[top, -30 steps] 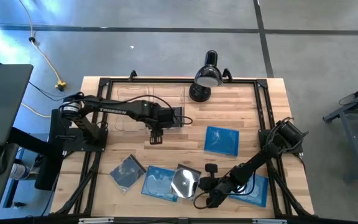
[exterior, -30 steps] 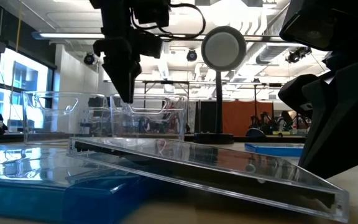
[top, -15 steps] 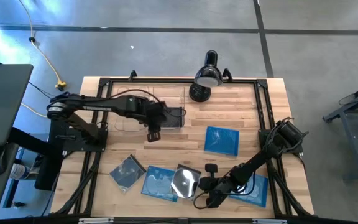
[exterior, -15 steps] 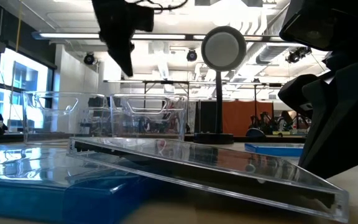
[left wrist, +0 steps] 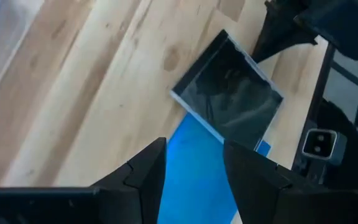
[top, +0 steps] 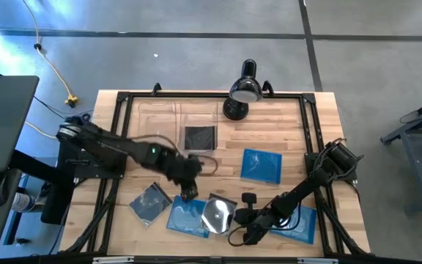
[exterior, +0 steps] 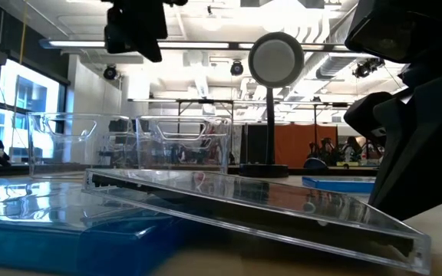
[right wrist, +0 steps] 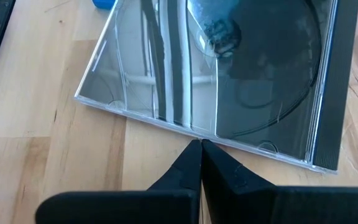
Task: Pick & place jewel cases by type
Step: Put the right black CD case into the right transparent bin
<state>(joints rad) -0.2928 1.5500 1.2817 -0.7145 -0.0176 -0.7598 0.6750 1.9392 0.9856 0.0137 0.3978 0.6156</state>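
My left gripper hangs open and empty above a blue jewel case near the front edge. In the left wrist view that blue case shows between its fingers. A dark jewel case with a clear cover rests tilted, one edge on the blue case. My right gripper is shut, its tips at that case's lower edge. Another dark case lies in a clear bin. Others lie on the table: a blue one, a dark one and a blue one under the right arm. My right gripper has its shut fingertips against the lower edge of the tilted dark case, coming slantwise down from the table's right. Whether they touch the edge, I cannot tell. The case's left side rests on the blue case.
Two clear bins stand side by side at the far left. A black desk lamp stands at the far middle. A black frame rail runs round the table. Bare wood lies in the middle of the table.
My left gripper has left the bins at the far side, swung toward the near edge and a little right, risen and rolled about its own line. It now hangs over the blue case. The dark case stays in the bin.
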